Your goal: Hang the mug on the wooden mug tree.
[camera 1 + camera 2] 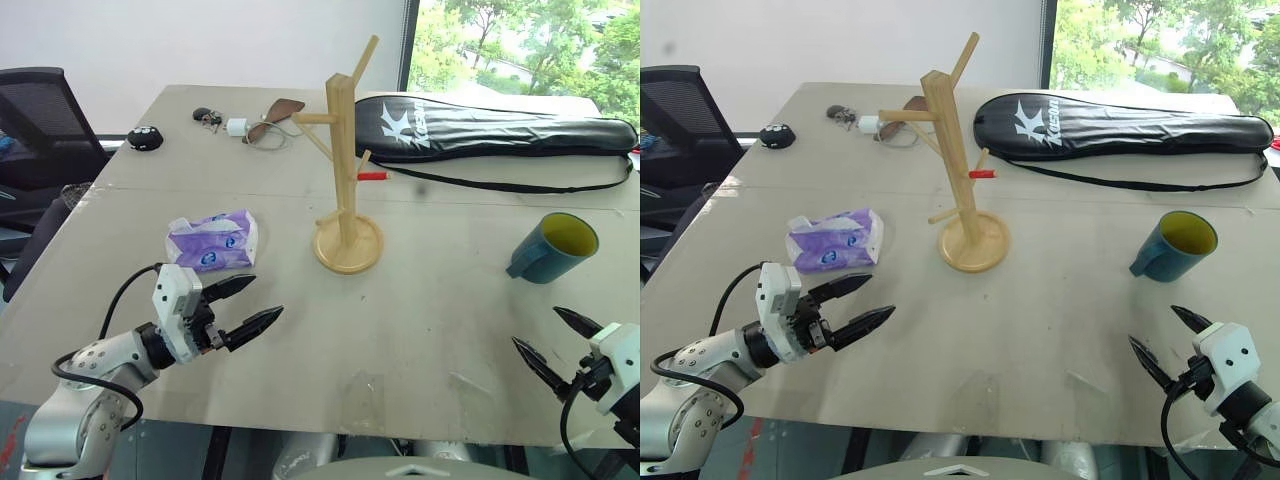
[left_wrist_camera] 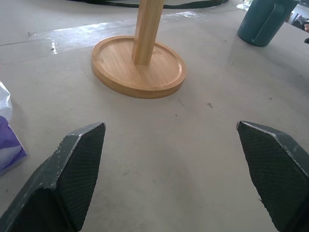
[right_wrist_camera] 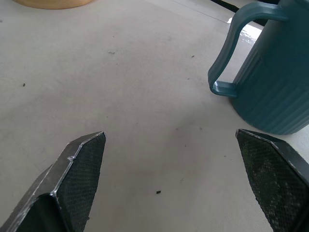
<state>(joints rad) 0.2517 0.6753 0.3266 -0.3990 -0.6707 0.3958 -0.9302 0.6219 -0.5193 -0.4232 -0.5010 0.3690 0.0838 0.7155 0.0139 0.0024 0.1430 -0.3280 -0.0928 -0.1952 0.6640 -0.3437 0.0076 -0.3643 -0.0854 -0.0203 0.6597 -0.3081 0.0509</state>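
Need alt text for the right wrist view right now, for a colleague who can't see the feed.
The teal mug stands upright on the grey table, its handle turned toward the open space ahead of the right gripper. The gripper's two black fingers are spread wide and hold nothing, short of the mug. An edge of the wooden mug tree base sits farther back.

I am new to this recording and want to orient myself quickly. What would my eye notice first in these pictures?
First, the wooden mug tree standing upright near the middle of the table, one peg red-tipped. Then the mug, teal with a yellow inside, standing apart on the robot's right side. Near the front edge, the left gripper and right gripper both wait open and hold nothing.
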